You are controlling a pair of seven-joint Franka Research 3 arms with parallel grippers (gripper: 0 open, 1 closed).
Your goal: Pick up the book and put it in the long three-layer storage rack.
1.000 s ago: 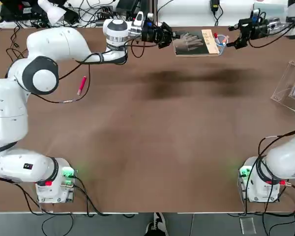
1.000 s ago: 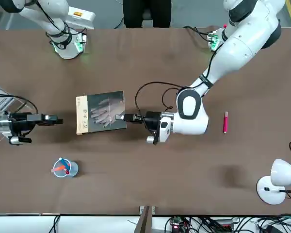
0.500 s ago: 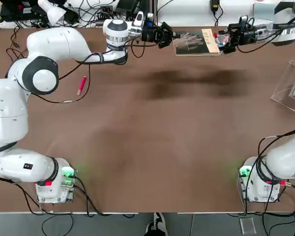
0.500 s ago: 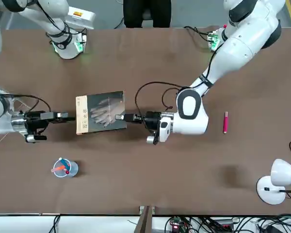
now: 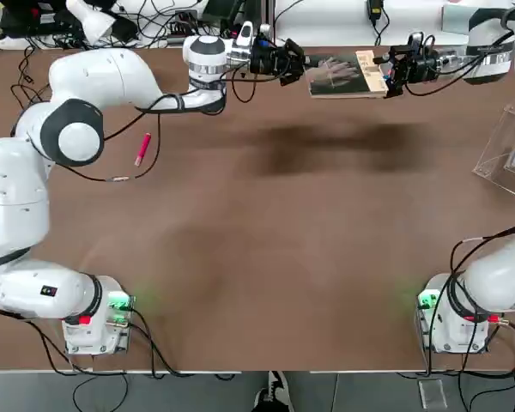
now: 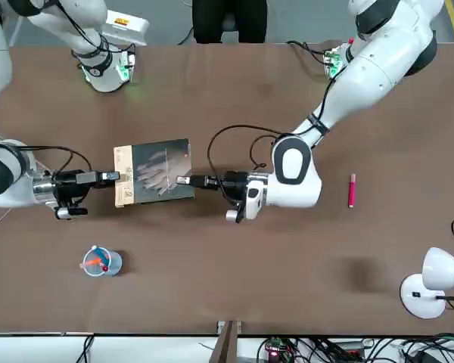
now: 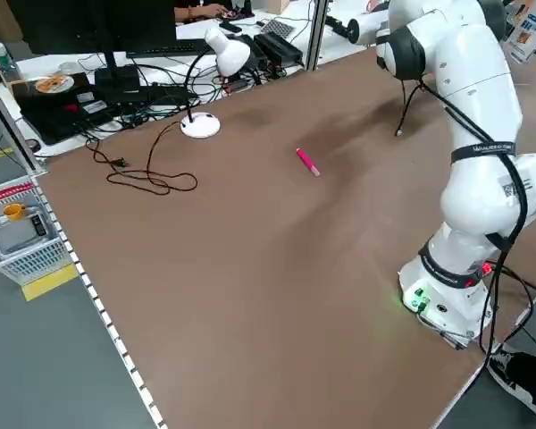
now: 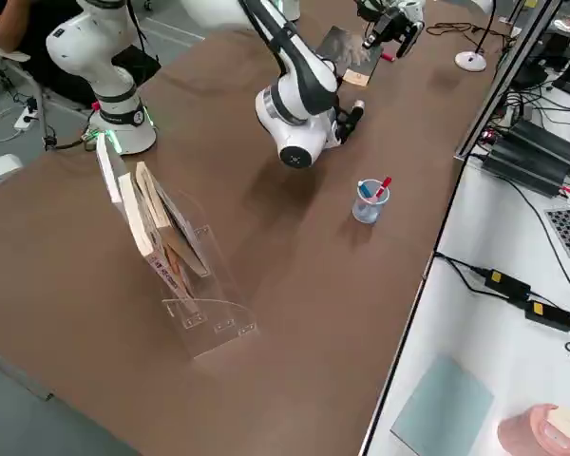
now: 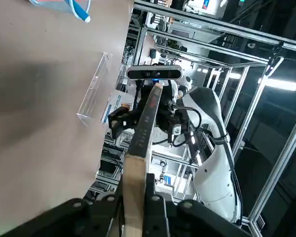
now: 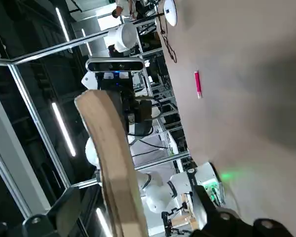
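The book (image 5: pixel 343 75) (image 6: pixel 153 172), dark grey with a pale hand image and a tan strip, hangs level over the far side of the table. My left gripper (image 5: pixel 305 62) (image 6: pixel 183 181) is shut on its dark edge; the left wrist view shows the book (image 9: pixel 140 133) edge-on between the fingers. My right gripper (image 5: pixel 386 69) (image 6: pixel 110 177) is open at the opposite side, the tan edge (image 10: pixel 113 163) between its fingers with gaps either side. The long three-layer storage rack (image 5: pixel 506 146) (image 8: pixel 171 256), clear acrylic with several books in it, stands at the table's right edge.
A clear pen cup (image 6: pixel 98 262) (image 8: pixel 369 201) with pens stands just beyond the right gripper. A red pen (image 5: pixel 142 148) (image 7: pixel 307 162) lies on the left half of the table. A white desk lamp (image 6: pixel 431 281) (image 7: pixel 216 63) is at the far left corner.
The right gripper has come in from the right until its open fingers straddle the book's tan edge. The book has shifted slightly toward it. The left gripper has kept hold.
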